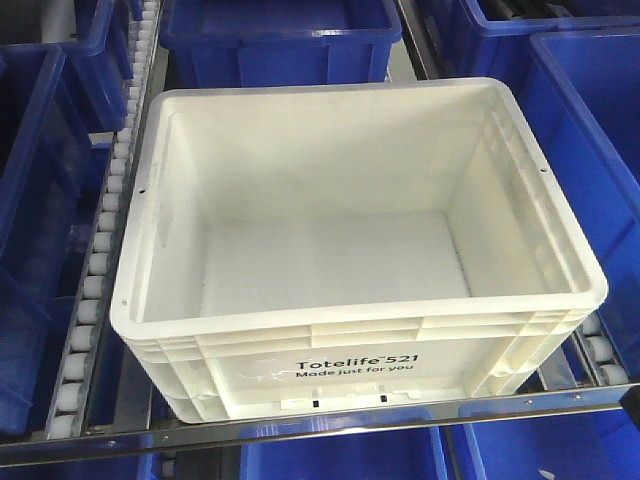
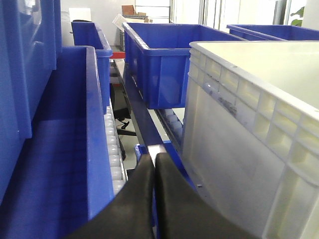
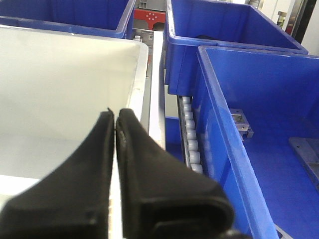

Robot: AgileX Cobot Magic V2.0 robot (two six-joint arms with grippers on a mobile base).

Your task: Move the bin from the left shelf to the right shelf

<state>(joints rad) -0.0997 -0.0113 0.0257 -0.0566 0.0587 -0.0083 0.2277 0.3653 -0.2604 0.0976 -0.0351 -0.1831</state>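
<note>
Front view: the bin point(image 1: 360, 250) sits on a roller lane point(image 1: 100, 270), its printed side against the front rail point(image 1: 330, 425). Blue bins point(image 1: 280, 35) surround it behind and on both sides, and more show below the rail.

Handling, as judged:
1. The bin is empty, so it is probably light.
2. The walls are rigid moulded plastic, and the ribbed rim should take load without flexing.
3. The smooth walls are likely slippery. Take hold at the rim, or press on 2 opposite side walls.
4. Its width calls for both arms, 1 per side.

Gripper state:
1. Left gripper point(image 2: 153, 158) is clenched, fingers pressed together, grasping nothing. It sits in front of the gap between the bin's left wall and the neighbouring blue bin point(image 2: 89, 139), apart from both.
2. Right gripper point(image 3: 115, 115) is also closed and empty. It sits short of the bin, in front of the gap to the right blue bin point(image 3: 234, 139). It does not touch the rim.

Obstructions:
1. The gaps beside the bin are narrow, so finger clearance is limited.
2. The front rail blocks a straight pull; lift the bin over it.
3. The right blue bin lies in the direction of travel.
</note>
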